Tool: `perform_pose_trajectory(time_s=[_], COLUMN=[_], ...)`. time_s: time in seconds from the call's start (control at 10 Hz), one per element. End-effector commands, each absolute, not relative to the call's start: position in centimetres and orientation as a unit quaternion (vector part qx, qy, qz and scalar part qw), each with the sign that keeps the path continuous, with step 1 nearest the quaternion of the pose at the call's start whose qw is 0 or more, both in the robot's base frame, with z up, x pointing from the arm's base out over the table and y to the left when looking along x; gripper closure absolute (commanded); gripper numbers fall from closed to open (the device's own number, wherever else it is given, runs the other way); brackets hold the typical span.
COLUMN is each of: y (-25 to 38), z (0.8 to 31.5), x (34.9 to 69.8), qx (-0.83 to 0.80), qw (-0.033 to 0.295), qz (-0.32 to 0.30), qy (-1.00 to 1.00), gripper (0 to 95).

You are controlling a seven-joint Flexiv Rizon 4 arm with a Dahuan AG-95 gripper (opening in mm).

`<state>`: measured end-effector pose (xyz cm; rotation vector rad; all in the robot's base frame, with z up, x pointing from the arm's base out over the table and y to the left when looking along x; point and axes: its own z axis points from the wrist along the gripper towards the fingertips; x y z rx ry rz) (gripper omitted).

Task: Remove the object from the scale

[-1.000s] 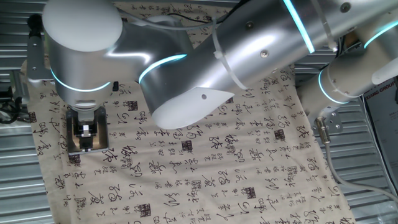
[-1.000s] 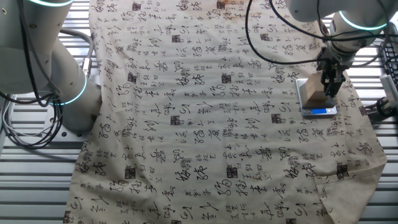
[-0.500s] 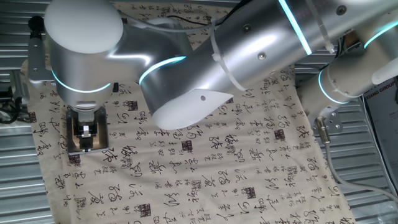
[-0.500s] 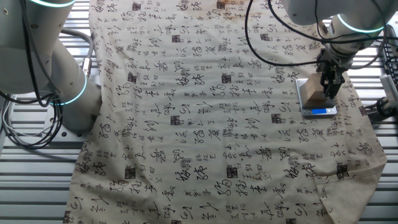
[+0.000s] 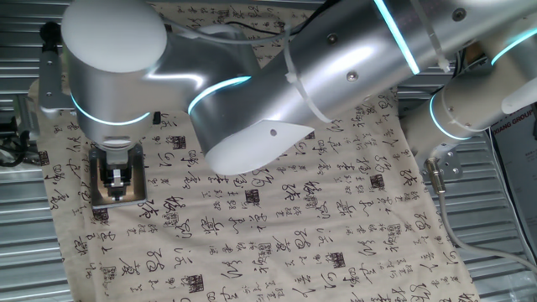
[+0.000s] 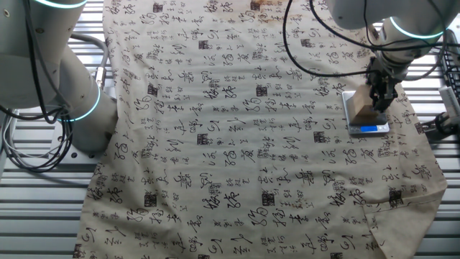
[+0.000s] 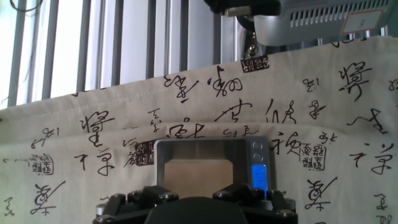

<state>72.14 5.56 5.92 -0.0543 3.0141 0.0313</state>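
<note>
Block (image 6: 365, 112), tan and plain-faced, sat on the scale (image 6: 368, 128) directly below and between the fingers (image 6: 381, 96), so the coming move looked like a straight close and lift rather than any sideways reach. From the hand view the block (image 7: 198, 171) lay just ahead of the fingers, its long axis across them. They were still spread. Patterned cloth (image 6: 215, 129) covered the worktop.

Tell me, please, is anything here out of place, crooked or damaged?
Only the cloth: it has a brown stain at its far edge and a folded-over corner. The block sits squarely on the scale, whose display is lit, and the patterned cloth lies mostly flat, with a few soft wrinkles.
</note>
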Motion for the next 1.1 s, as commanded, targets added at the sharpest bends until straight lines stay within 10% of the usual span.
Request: perform_pose_trajectory(time_s=[0.1, 0.2, 1.1], y=[5.56, 5.56, 5.54], z=[5.91, 5.91, 6.23], x=[72.10, 72.10, 72.22], qx=[-0.008, 0.001, -0.001], qw=[0.062, 0.057, 0.051], qz=[0.011, 0.015, 0.004], qy=[0.998, 0.998, 0.999], gripper=[57.0, 95.0, 95.0])
